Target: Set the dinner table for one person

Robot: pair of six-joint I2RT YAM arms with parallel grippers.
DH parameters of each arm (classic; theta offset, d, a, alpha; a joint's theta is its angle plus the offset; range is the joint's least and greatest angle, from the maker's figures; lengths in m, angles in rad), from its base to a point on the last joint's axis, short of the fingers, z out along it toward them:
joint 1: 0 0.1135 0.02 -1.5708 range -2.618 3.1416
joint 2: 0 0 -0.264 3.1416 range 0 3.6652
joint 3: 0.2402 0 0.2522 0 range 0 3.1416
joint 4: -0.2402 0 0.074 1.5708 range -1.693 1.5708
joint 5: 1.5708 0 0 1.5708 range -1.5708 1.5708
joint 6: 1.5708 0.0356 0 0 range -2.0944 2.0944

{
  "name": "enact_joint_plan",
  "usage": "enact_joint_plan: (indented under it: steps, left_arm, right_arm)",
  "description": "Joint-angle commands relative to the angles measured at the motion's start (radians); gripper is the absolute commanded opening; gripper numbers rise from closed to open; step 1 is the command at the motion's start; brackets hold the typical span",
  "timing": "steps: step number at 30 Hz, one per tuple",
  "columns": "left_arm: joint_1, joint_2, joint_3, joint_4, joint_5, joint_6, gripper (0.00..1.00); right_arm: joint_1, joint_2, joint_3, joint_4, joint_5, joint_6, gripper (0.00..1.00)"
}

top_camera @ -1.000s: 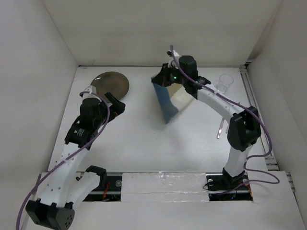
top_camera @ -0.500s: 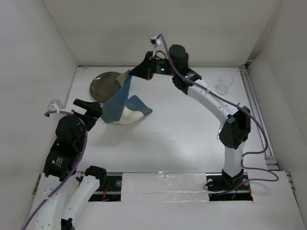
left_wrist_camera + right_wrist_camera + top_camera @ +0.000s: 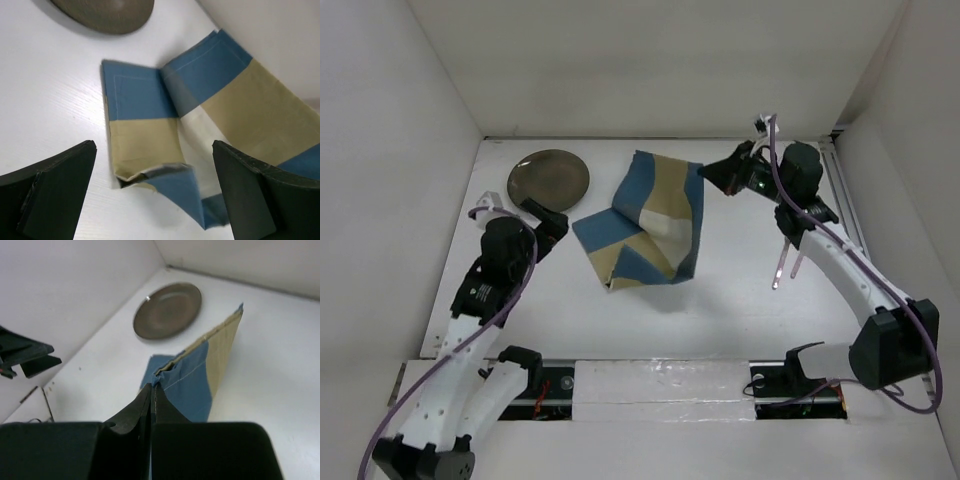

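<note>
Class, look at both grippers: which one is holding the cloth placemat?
The right gripper, shut on a corner of the placemat; the left gripper stands open, holding nothing.

The right pincer (image 3: 712,178) has dragged the placemat (image 3: 650,220) rightward, away from the plate (image 3: 548,177).

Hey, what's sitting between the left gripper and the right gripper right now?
The blue-and-tan placemat, rumpled on the dinner table, fills that stretch. The right gripper pinches its far corner and the left gripper hangs open beside it. The top view shows this.

White dinner table (image 3: 740,300), blue-and-tan patchwork placemat (image 3: 655,215)
</note>
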Motion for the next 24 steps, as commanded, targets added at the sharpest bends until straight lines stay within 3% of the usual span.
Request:
enact_joint_plan:
  steps: [1,13,20,24]
  left_arm:
    - [-0.002,0.087,-0.064,0.177,0.189,0.012,1.00]
    - [-0.002,0.250,-0.177,0.384,0.468,-0.101,1.00]
    - [-0.202,0.213,-0.229,0.340,0.280,-0.222,1.00]
    - [-0.285,0.337,-0.268,0.404,0.233,-0.281,1.00]
  right_arm:
    - [-0.027,-0.103,-0.133,-0.006,0.106,-0.064,0.00]
    - [-0.027,-0.229,-0.404,-0.072,0.333,-0.045,0.00]
    - [-0.027,-0.229,-0.450,-0.072,0.422,0.042,0.00]
    - [-0.018,-0.229,-0.461,-0.060,0.445,0.053,0.00]
